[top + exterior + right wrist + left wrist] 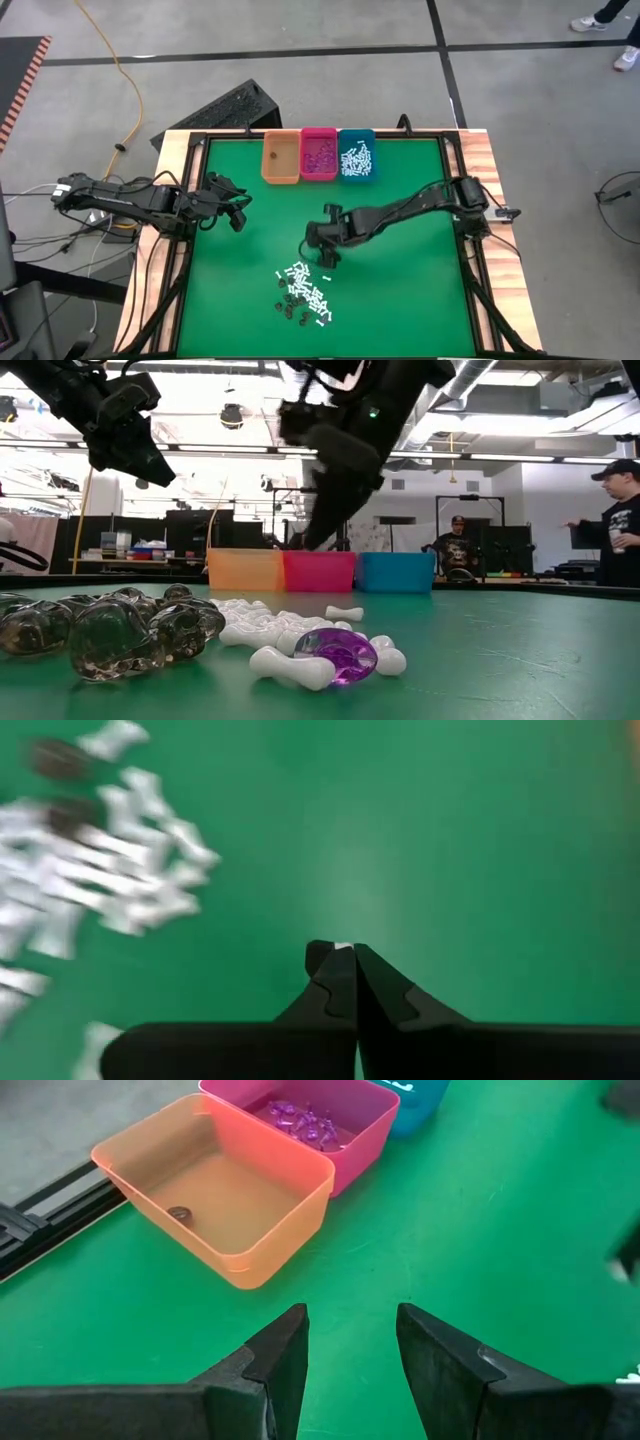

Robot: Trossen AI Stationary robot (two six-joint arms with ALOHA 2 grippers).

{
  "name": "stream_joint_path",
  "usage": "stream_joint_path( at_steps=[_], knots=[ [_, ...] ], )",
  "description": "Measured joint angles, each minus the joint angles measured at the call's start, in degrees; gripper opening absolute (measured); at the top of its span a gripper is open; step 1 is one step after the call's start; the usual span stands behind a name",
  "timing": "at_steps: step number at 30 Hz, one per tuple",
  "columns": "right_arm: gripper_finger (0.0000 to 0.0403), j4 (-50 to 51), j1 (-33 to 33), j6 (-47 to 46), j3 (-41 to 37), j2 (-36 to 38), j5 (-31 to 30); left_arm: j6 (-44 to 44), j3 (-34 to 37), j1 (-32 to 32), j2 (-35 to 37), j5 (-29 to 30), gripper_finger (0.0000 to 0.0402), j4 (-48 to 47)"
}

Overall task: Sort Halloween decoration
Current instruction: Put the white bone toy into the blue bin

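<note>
Halloween decoration, tiny white plastic bone (343, 947), sits pinched in my right fingers (345, 960). Next I carry it to the teal plastic bin (357, 157) at the worktop's far edge. Left fingers (350, 1355) wait, spread.

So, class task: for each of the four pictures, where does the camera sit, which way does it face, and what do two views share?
High: overhead, facing down; both arms, green table.
Low: table height, facing the bins; white bone pieces close, arms overhead.
Left wrist: past the open left gripper toward the orange bin.
Right wrist: past the shut right gripper, pinching a white bit.
Shared: high and low both show the pink bin.
</note>
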State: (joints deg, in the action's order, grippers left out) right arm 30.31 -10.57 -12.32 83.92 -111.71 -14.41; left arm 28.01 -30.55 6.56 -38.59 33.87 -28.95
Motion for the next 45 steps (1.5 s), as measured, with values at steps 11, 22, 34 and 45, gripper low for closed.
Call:
stream_joint_path(
  at_steps=[11, 22, 34, 45],
  knots=[
    [0.0016, 16.05, 17.07, 11.49, 0.07, 11.47, -4.25, -0.59, -0.01, 0.01, 0.0, -0.01, 0.0144, -0.1],
    [0.0066, 16.23, 37.81, 12.58, 0.07, 12.44, -1.44, -0.59, 0.0, 0.0, 0.0, -0.02, 0.0144, -0.1],
    [0.0193, 15.68, 33.53, 15.17, 0.07, 11.26, 12.82, -0.61, 0.0, 0.0, 0.02, -0.16, 0.0144, -0.67],
    [0.0177, 9.46, 2.91, 2.4, 0.13, 4.03, 14.09, -0.52, 0.0, 0.0, 0.0, -0.27, 0.0144, -0.76]
  ],
)
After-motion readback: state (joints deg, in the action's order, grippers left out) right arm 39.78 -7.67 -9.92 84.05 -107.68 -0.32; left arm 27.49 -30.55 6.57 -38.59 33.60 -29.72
